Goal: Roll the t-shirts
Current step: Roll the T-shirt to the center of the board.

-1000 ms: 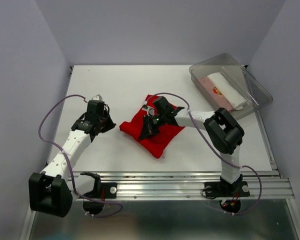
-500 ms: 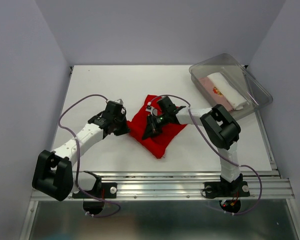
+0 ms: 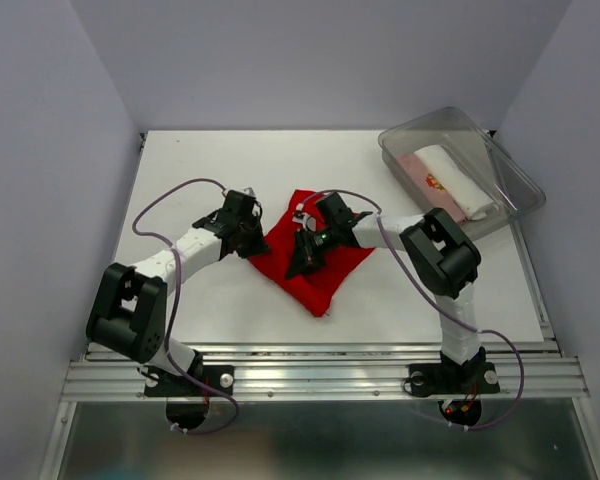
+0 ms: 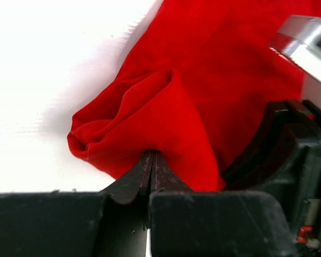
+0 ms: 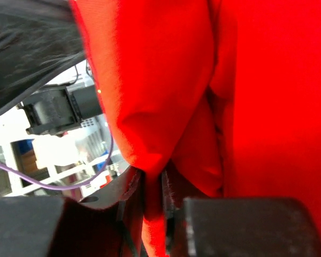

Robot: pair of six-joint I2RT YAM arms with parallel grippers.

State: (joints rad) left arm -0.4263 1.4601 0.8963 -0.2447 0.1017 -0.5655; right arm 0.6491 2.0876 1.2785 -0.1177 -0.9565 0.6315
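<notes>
While both arms work the red t-shirt (image 3: 322, 283) mid-table, you have the left gripper (image 4: 151, 156) clenched on a fold right at its tips and the right gripper (image 5: 152, 179) pinching cloth too. Step: prob. flattening pre-roll. Next: draw edges apart, w/o slipping.

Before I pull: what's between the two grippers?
Only bunched cloth of the red shirt lies between the left gripper and the right gripper; the top view shows it.
</notes>
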